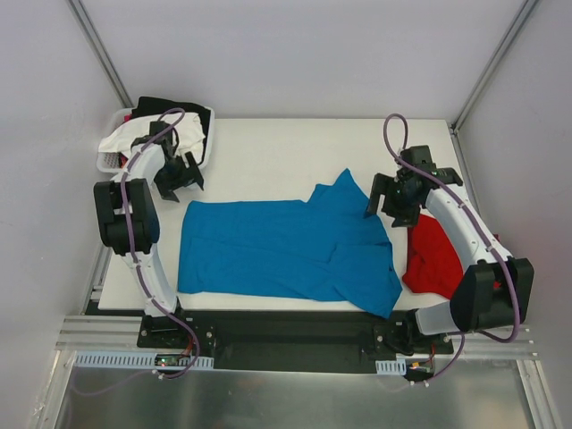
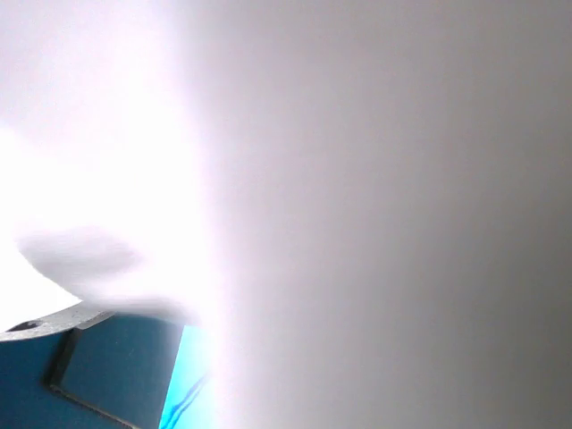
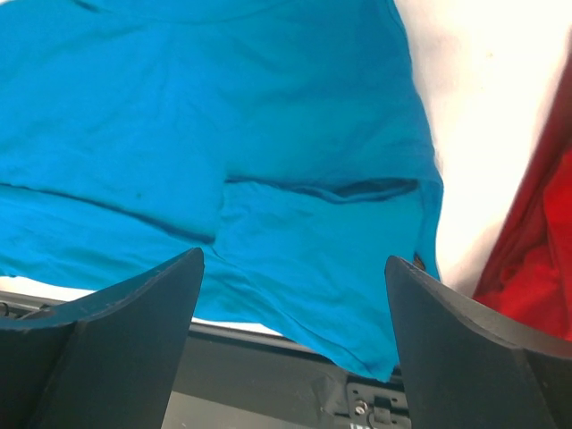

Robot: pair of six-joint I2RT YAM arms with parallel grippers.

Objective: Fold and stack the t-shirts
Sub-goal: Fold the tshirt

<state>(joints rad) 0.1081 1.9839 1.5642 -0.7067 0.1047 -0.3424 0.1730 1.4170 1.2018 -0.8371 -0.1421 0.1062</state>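
Observation:
The turquoise t-shirt (image 1: 286, 250) lies spread flat across the middle of the white table (image 1: 268, 152), one sleeve pointing to the back (image 1: 344, 189). The red t-shirt (image 1: 435, 259) lies crumpled at the table's right edge. My left gripper (image 1: 181, 175) hovers just past the blue shirt's far left corner, fingers apart and empty. My right gripper (image 1: 386, 201) hangs open above the shirt's right end, between the two shirts. In the right wrist view the gripper (image 3: 290, 268) frames the turquoise cloth (image 3: 268, 134), with the red shirt (image 3: 536, 259) at the right. The left wrist view is a pale blur with a turquoise sliver (image 2: 183, 380).
A white basket (image 1: 109, 161) at the back left corner holds a white garment (image 1: 121, 138) and a black garment (image 1: 165, 107), right behind the left gripper. The black base rail (image 1: 286, 335) runs along the table's near edge. Grey walls enclose the table.

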